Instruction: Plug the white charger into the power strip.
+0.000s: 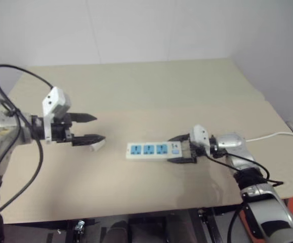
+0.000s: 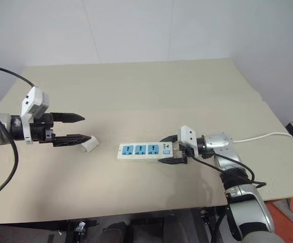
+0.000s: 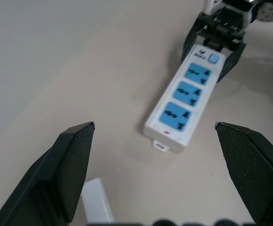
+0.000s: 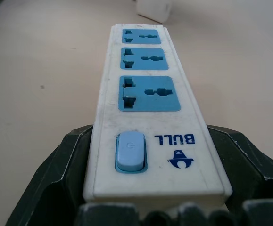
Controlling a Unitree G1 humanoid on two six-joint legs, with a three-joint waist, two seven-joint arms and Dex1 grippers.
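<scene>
The power strip (image 1: 151, 150) lies flat on the beige counter (image 1: 151, 91), a little right of centre in the lower half of the head views. Its long axis runs nearly left to right across the frame, tilted only slightly. The three blue socket faces point upward, and the switch end (image 1: 175, 148) is toward the right, while the plain end faces left toward the white charger (image 2: 89, 144).

The right gripper (image 1: 182, 149) reaches in from the right side and points left along the strip's length. Its two black fingers straddle the switch end, one on each long side. In the right wrist view the fingers sit against the strip's flanks beside the blue switch (image 4: 129, 151), so the right gripper appears closed on the power strip, spread about as wide as the bar.

A thin white cord (image 1: 270, 135) trails off toward the right edge of the counter.

The left gripper (image 1: 88, 129) hovers at the left of the frame, pointing right toward the strip. Its fingers are spread wide with nothing between them. The white charger rests on the counter just under and beside the lower fingertip, well apart from the strip's plain end; whether it touches the finger I cannot tell.
</scene>
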